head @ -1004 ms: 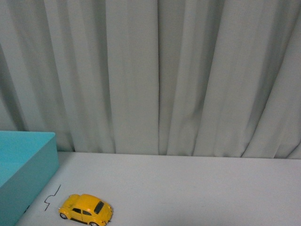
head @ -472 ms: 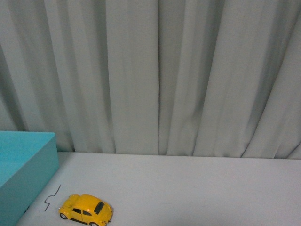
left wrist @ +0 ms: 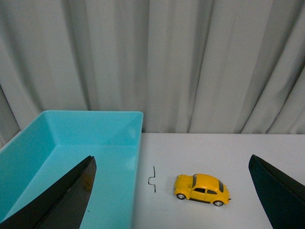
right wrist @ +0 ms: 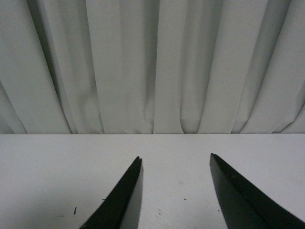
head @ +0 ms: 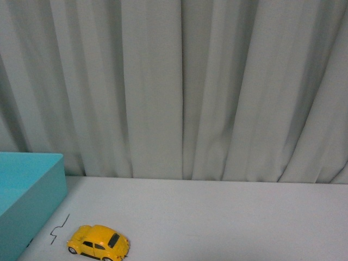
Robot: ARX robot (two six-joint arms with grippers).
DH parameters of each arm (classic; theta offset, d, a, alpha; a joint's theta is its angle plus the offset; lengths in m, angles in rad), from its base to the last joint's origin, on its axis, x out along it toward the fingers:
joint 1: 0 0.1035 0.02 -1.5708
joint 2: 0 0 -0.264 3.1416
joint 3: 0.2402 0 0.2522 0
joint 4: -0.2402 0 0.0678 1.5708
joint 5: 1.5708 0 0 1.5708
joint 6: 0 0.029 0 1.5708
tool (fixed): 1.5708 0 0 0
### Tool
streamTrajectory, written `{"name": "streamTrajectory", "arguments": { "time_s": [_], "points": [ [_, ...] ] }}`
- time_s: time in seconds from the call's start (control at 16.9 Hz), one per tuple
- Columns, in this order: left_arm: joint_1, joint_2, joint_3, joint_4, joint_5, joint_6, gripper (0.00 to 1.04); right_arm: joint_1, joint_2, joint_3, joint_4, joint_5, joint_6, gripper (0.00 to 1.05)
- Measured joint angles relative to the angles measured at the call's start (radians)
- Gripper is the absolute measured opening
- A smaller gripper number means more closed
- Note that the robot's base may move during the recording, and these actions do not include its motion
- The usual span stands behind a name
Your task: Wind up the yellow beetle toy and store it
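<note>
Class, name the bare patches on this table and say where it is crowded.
Free: the wide table stretch right of the yellow beetle toy, back to the curtain. Crowded: the left side, where teal box, small dark squiggle and toy sit close together.

Glossy, smooth yellow finish on the yellow beetle toy point(head: 98, 243). Matt grey cloth, softly folded, for the curtain point(head: 179, 87). Smooth matt pale tabletop point(head: 228, 217). Smooth turquoise box point(left wrist: 71, 143), plastic-looking. Matt black on the jaws of the left gripper point(left wrist: 170, 162), one edge worn brownish.
</note>
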Motion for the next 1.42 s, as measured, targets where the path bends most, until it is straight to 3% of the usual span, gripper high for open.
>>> {"name": "streamTrajectory", "arguments": {
  "time_s": [0.3,0.41,0.53,0.59,0.65,0.83,0.94,1.24,1.36,1.42],
  "points": [
    [0.000,0.000,0.000,0.000,0.000,0.000,0.98,0.000,0.000,0.000,0.000,0.000,0.000,0.97],
    [0.000,0.000,0.000,0.000,0.000,0.000,0.98,0.000,0.000,0.000,0.000,0.000,0.000,0.98],
    [-0.108,0.206,0.141,-0.286,-0.231,-0.163,0.98,0.000,0.000,0.000,0.000,-0.001,0.000,0.98],
    [-0.125,0.354,0.221,-0.219,-0.308,-0.235,0.98,0.000,0.000,0.000,0.000,-0.001,0.000,0.98],
    [-0.102,0.455,0.275,-0.108,-0.307,-0.235,0.98,-0.001,0.000,0.000,-0.001,0.000,0.000,0.98],
    [0.001,0.852,0.391,0.201,-0.162,-0.141,0.98,-0.001,0.000,0.000,0.000,0.001,0.000,0.98],
    [0.027,1.101,0.498,0.328,-0.092,-0.026,0.98,-0.001,0.001,0.000,0.000,0.000,0.000,0.98],
    [0.021,1.252,0.588,0.357,-0.041,0.092,0.98,-0.001,0.001,0.000,0.000,0.000,0.000,0.98],
    [0.010,1.325,0.639,0.336,0.007,0.179,0.98,-0.001,0.001,0.000,0.000,0.000,0.000,0.98],
    [-0.006,1.388,0.690,0.289,0.082,0.293,0.98,-0.001,0.001,0.000,0.000,0.000,0.000,0.98]
  ]
}}
